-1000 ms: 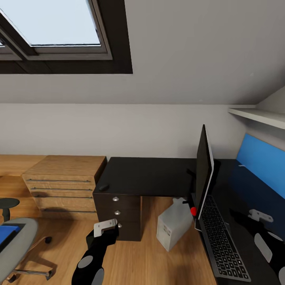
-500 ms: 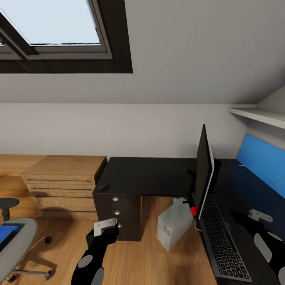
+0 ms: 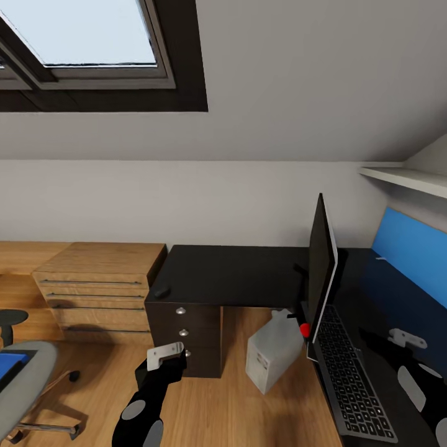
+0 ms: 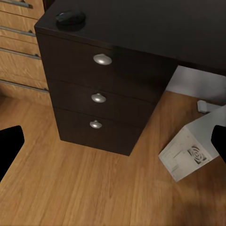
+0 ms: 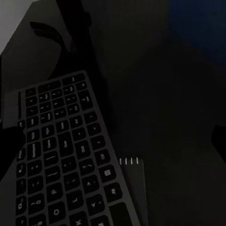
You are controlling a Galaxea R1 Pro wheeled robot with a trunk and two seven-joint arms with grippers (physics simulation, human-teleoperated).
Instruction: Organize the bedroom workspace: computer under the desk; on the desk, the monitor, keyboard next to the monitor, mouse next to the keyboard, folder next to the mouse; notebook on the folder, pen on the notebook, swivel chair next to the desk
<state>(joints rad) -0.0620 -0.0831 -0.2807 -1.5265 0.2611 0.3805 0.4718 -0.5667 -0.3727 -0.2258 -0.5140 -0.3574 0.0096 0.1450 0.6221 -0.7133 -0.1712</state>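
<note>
Left gripper (image 3: 166, 355) is hanging low in front of the dark drawer unit (image 3: 192, 335), fingers spread wide apart and gripping nothing; in the left wrist view its black fingertips (image 4: 9, 146) are sitting at opposite edges of the picture with bare floor (image 4: 94, 188) between them. Right gripper (image 3: 406, 338) is hovering over the desk (image 3: 236, 273), just beside the keyboard (image 3: 351, 379), also released and empty; its dark fingertips (image 5: 9, 146) are flanking the keys in the right wrist view.

The monitor (image 3: 321, 267) is standing upright on the desk, seen nearly edge-on, with the keyboard lying right at its foot along the near edge of the top. The mouse (image 3: 162, 291) is resting at the far left corner of the desk, directly above the drawers, well apart from the keyboard. The computer (image 3: 272, 352) is sitting tilted on the floor under the desk, between the drawer unit and the monitor's side.

The swivel chair (image 3: 28, 379) is standing off to the left, apart from the desk, with the blue folder (image 3: 11, 363) lying on its seat. Light oak drawers (image 3: 99, 288) are standing against the wall beside the desk.
</note>
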